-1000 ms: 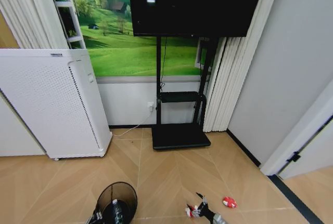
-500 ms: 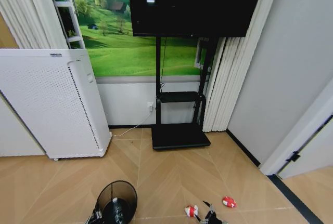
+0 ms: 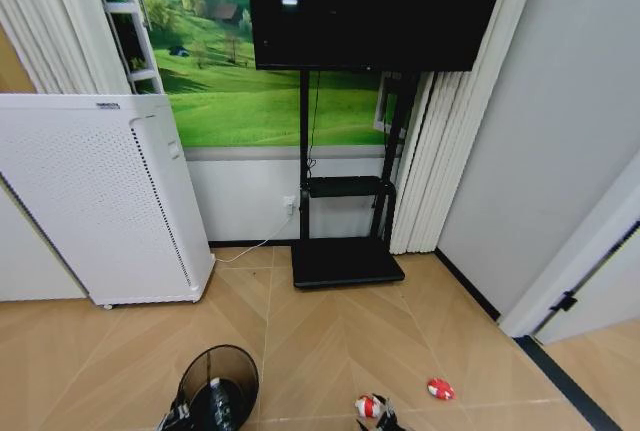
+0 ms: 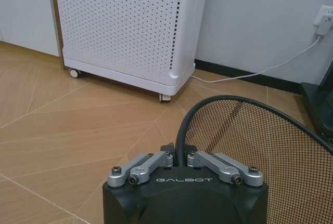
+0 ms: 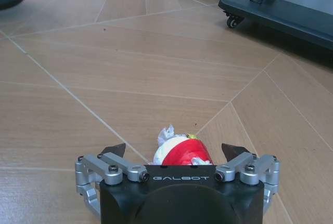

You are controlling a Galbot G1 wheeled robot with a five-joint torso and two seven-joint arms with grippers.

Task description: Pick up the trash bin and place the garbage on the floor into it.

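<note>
My left gripper (image 4: 180, 157) pinches the bin (image 4: 270, 146) rim; my right gripper (image 5: 174, 151) hangs wide open, one wrapper (image 5: 179, 151) between the jaws on the floor (image 5: 156, 73). Risk: closing too high skims the wrapper, pushes it away

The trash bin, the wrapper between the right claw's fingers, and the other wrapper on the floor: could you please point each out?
trash bin (image 4: 250, 146), left wrist view, on its mesh wall.
wrapper at the right claw (image 5: 182, 151), right wrist view, on its red middle.
other wrapper (image 3: 440, 388), head view, on its red top.
</note>
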